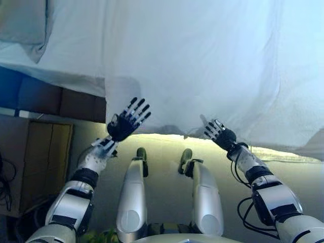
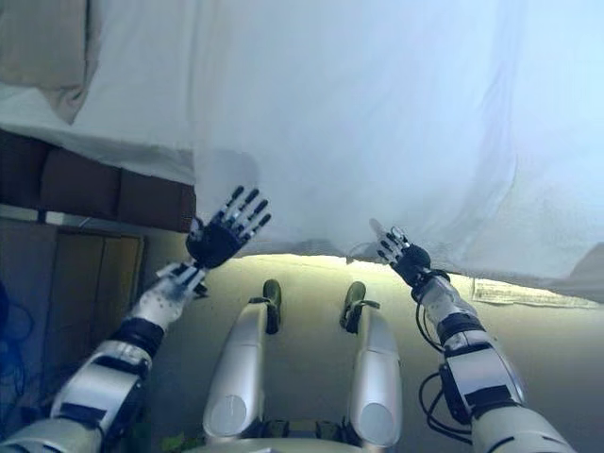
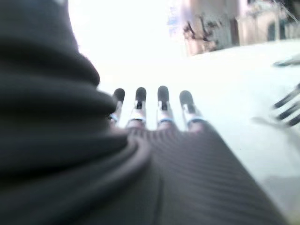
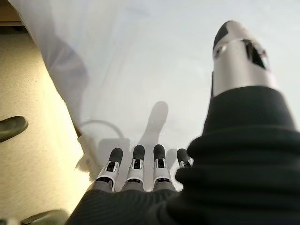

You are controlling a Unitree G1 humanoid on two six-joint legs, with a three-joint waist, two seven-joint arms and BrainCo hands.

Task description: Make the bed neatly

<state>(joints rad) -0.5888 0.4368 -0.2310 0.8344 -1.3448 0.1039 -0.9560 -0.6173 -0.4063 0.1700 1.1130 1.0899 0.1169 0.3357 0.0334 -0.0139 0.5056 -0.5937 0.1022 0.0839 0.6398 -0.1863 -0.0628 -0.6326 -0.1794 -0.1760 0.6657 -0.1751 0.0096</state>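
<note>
Over bed edge, eye views: white sheet (image 1: 202, 66) hanging ahead, hem running left-right, left hand hovering higher than right hand. Wrist views: both hands' fingers (image 4: 136, 161) straight, holding nothing, pointing into sheet.

Floor (image 1: 162, 152): pale, lit yellow along the far strip. Cardboard box (image 1: 43, 152): brown, standing on the floor at left. Paper sheet (image 2: 524, 293): flat on the floor at right. Dark cables (image 1: 6, 187): on the floor at far left, beside the box.
</note>
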